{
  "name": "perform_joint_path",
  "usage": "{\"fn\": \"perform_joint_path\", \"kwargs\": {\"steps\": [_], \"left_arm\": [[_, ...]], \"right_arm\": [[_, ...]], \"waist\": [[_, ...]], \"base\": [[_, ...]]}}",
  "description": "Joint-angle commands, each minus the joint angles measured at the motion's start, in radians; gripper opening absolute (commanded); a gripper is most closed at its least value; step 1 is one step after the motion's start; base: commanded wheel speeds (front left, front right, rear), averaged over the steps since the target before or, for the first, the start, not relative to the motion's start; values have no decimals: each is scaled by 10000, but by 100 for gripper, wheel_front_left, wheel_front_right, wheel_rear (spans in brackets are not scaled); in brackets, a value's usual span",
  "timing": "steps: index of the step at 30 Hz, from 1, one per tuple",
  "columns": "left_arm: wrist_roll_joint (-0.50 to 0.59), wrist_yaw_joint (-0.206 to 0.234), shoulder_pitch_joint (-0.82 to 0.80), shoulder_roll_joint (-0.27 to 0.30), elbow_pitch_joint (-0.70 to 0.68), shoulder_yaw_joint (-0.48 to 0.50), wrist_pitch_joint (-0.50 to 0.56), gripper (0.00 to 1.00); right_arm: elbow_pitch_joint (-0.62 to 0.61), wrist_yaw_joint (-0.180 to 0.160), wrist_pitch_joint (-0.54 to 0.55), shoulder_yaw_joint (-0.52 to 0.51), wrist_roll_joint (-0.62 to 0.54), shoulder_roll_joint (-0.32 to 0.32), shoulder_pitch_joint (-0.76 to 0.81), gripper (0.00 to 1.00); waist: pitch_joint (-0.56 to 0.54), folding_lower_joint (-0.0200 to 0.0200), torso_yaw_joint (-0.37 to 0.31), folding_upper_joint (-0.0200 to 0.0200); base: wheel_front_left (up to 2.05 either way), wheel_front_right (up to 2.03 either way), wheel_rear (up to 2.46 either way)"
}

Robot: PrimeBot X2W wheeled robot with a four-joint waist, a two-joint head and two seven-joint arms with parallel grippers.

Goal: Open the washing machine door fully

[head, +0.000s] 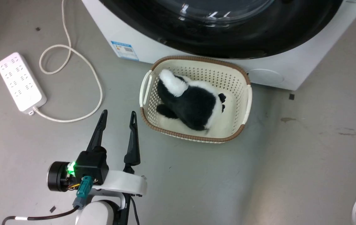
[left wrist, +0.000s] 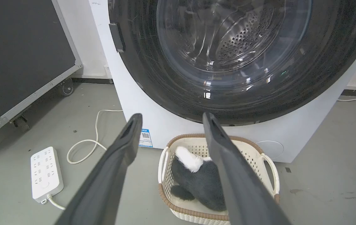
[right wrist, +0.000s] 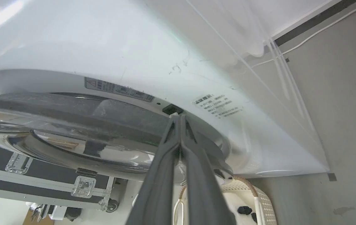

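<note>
Though cropped above, the door [head: 259,43] sits — perhaps — ajar.

The grey floor [head: 196,187] carries a white washing machine [head: 124,31], with a cream basket [head: 248,103] set just before its front. To the left lie a white power strip [head: 21,82] and its looping cord [head: 71,120]; a black wheeled case [left wrist: 24,56] stands beyond.

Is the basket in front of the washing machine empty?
No, a black-and-white plush toy lies inside the basket.
</note>
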Motion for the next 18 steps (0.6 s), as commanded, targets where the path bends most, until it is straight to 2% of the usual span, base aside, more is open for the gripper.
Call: {"fn": "perform_joint_path", "kwargs": {"steps": [1, 7, 18], "left_arm": [[-57, 87, -195, 9, -42, -69, -119, 100], [-129, 208, -315, 10, -89, -238, -245, 100], [-274, 461, -639, 11, -103, -611, -475, 100]], "right_arm": [[315, -2, 344, -350, 59, 20, -651, 0], [969, -3, 1373, -1134, -122, 104, -1641, 0], [1365, -4, 2876, -2594, -341, 301, -3048, 0]], "waist": [[178, -2, 156, 0], [509, -2, 394, 0], [1035, -2, 756, 0]], "base": [[0, 0, 0], [0, 0, 0], [0, 0, 0]]}}
